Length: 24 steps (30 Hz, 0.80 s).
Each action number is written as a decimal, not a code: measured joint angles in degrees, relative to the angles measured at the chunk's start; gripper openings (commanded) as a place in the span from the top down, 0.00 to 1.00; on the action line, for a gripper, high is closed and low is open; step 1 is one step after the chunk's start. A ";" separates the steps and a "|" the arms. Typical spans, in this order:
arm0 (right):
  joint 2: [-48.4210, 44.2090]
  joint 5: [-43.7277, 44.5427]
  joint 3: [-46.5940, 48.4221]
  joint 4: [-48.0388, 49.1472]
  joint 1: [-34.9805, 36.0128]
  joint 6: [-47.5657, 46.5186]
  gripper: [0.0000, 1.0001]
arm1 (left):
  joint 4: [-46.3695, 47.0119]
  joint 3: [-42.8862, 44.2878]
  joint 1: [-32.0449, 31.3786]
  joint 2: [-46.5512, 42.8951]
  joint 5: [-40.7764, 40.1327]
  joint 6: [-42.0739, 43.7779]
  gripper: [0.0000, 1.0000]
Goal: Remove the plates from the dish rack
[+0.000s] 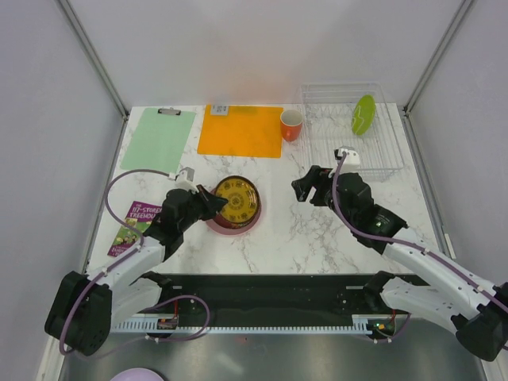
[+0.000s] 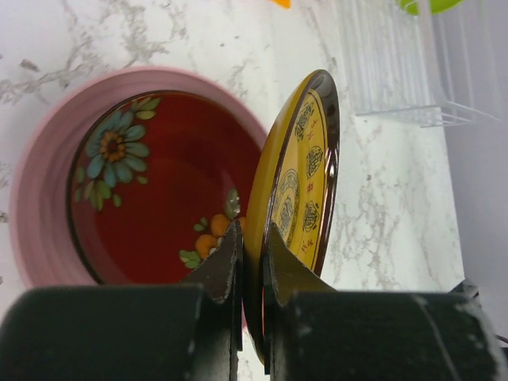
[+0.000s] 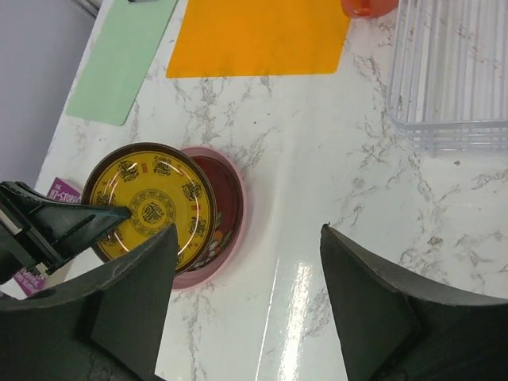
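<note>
A white marbled desk (image 1: 317, 230) sits boxed in by pale walls and metal corner posts. At 9 o'clock from its middle, the left claw (image 2: 252, 238) is pinched narrow on the rim of the yellow-gold plate (image 1: 236, 198), holding it tilted over the pink plate (image 1: 226, 228), which lies flat with the dark red plate (image 2: 159, 198) nested inside. The right claw (image 1: 305, 184) hangs spread wide and empty at 3 o'clock, bare marble between the two. The dish rack (image 1: 381, 155) fills the 1 o'clock corner, hard against the right edge, with the lime green plate (image 1: 363, 115) standing on edge in it. An orange cup (image 1: 291, 125) stands just beside the rack. An orange mat (image 1: 240, 131) lies at 12 o'clock, a green clipboard (image 1: 157, 139) at 10, and a purple book (image 1: 135, 226) at 8 near the left edge.
</note>
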 measured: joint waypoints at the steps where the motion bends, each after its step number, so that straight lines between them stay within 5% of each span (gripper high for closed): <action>1: 0.28 0.15 0.00 -0.39 -0.11 -0.26 0.21 | -0.02 -0.13 0.31 0.76 -0.07 0.04 0.98; 17: 5.49 0.42 0.83 -2.05 -0.61 -2.34 0.21 | 9.81 -2.62 6.14 15.15 1.88 -0.02 0.89; 20: 6.29 0.42 1.07 -2.05 -0.74 -2.40 0.21 | 13.44 -2.62 6.58 18.10 3.93 -0.48 0.78; 24: 7.08 0.42 1.07 -2.08 -0.92 -2.47 0.21 | 15.67 -2.78 6.71 20.37 5.79 -0.81 0.44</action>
